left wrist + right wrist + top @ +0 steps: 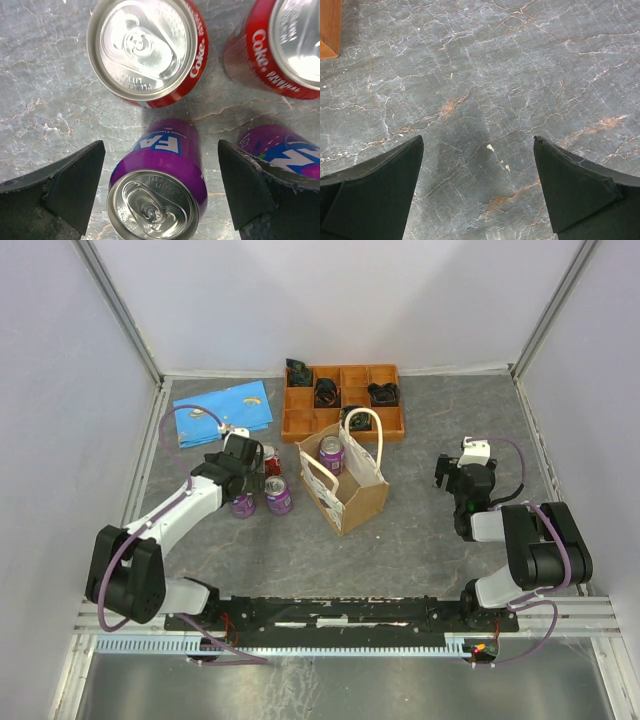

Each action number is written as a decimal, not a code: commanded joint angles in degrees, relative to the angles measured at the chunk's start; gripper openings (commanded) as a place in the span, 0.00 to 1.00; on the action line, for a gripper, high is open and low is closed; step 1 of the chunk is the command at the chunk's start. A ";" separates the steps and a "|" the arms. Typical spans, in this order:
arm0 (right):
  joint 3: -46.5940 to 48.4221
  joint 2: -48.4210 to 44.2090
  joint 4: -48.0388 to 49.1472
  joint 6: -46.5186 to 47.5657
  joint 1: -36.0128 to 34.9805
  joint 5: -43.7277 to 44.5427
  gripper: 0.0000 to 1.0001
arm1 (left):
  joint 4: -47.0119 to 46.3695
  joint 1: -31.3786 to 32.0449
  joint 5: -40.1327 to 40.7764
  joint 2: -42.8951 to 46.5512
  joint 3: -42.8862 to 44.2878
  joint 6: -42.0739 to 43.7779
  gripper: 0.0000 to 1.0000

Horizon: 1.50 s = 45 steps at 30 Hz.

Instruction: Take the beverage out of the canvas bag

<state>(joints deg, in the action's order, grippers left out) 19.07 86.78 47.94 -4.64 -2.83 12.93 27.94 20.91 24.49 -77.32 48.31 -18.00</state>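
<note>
The tan canvas bag with white loop handles stands mid-table, and a purple can shows upright inside it. My left gripper is open to the bag's left. In the left wrist view its jaws straddle an upright purple Fanta can standing on the table, with gaps on both sides. A second purple can and two red Coke cans stand close by. My right gripper is open and empty over bare table, right of the bag.
An orange compartment tray with black items sits behind the bag; its corner shows in the right wrist view. A blue flat packet lies at the back left. Grey walls enclose the table.
</note>
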 commanded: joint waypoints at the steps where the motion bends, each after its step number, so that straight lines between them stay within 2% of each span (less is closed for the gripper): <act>1: 1.48 -0.56 1.89 0.30 0.25 -0.10 0.99 | 0.65 -0.24 1.68 3.46 5.62 -1.52 1.00; 6: 1.50 -0.52 1.93 0.25 0.20 -0.14 0.99 | 3.48 -0.21 1.92 8.30 12.06 1.15 0.96; 10: 1.49 -0.50 1.94 0.26 0.21 -0.10 0.99 | 3.68 0.68 -1.57 11.29 17.39 5.36 0.92; 15: 1.50 -0.48 1.89 0.32 0.24 -0.10 0.99 | 0.94 7.39 -3.54 12.31 22.44 10.26 0.92; 22: 1.49 -0.54 1.90 0.27 0.22 -0.10 0.99 | 1.90 21.10 -0.45 1.79 33.54 16.84 0.90; 27: 1.50 -0.48 1.92 0.27 0.19 -0.10 0.99 | 1.39 26.46 -0.46 -7.07 41.21 21.32 0.88; 32: 1.47 -0.53 1.91 0.27 0.19 -0.10 0.99 | -0.64 27.74 -3.99 -14.16 46.09 23.04 0.86; 38: 1.49 -0.47 1.89 0.25 0.24 -0.10 0.99 | 0.06 27.78 -7.54 -21.74 49.67 22.98 0.69; 40: 1.47 -0.52 1.89 0.30 0.15 -0.10 0.99 | 0.51 27.70 -7.85 -24.02 49.82 22.69 0.66; 45: 1.49 -0.51 1.89 0.27 0.19 -0.10 0.99 | 1.30 27.57 -4.81 -27.28 49.45 21.25 0.65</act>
<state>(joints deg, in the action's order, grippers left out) 19.07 86.78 47.94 -4.64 -2.83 12.93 29.91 48.62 18.37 -103.11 95.96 2.74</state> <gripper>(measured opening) 0.992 0.651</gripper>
